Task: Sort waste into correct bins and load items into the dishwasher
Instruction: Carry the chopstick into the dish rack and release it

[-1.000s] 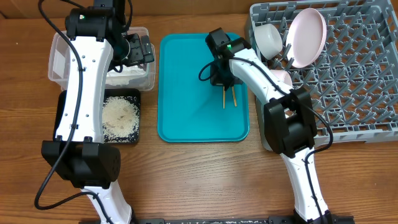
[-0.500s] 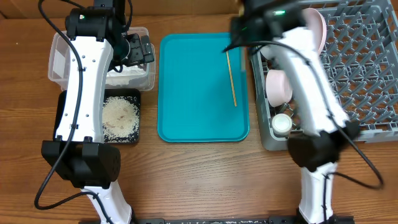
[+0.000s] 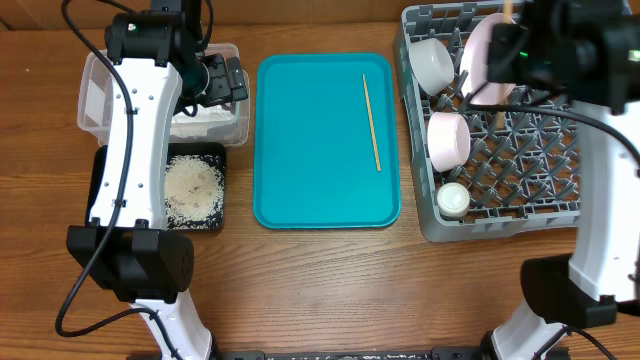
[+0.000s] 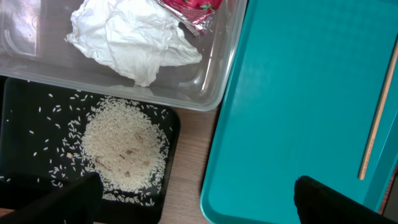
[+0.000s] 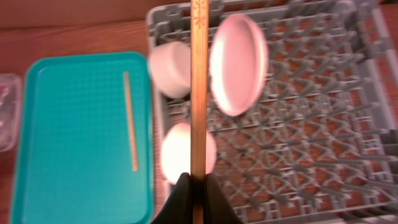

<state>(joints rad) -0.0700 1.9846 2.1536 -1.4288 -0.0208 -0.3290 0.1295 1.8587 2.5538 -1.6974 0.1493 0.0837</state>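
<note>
Near corner of the rack (image 3: pixel 530 205): small cup (image 3: pixel 452 199) sits in it, with a pink bowl (image 3: pixel 447 138) just behind. Near left: the black tray (image 4: pixel 25 112) holds the rice (image 4: pixel 124 149), with some grains scattered around the heap. In the middle, the teal tray (image 3: pixel 310 140) has one loose chopstick (image 3: pixel 371 122) lying flat near its right edge, not yet loaded. Far left: the clear tub (image 3: pixel 95 95) has the napkin (image 4: pixel 134 37) and red wrapper (image 4: pixel 189 7) inside. The left gripper (image 3: pixel 224 80) hangs over the tub's right end, jaws spread wide and holding nothing. Far right: the right gripper (image 5: pixel 198 196) is above the rack's far left part, clamped tight on the held chopstick (image 5: pixel 199 87), pinched near the middle with both ends sticking out. Below it are the white bowl (image 3: pixel 432 62) and the pink plate (image 5: pixel 239 62), which stands on edge. Likely step: placing this chopstick in the rack. Risks: the stick is thin and the rack floor is an open grid, so it could drop through or wedge between pegs. A mid-grip still lets it pivot or slip. The free end could knock the standing plate over. The loose chopstick lies flat on the tray, so it will be hard to pinch.
</note>
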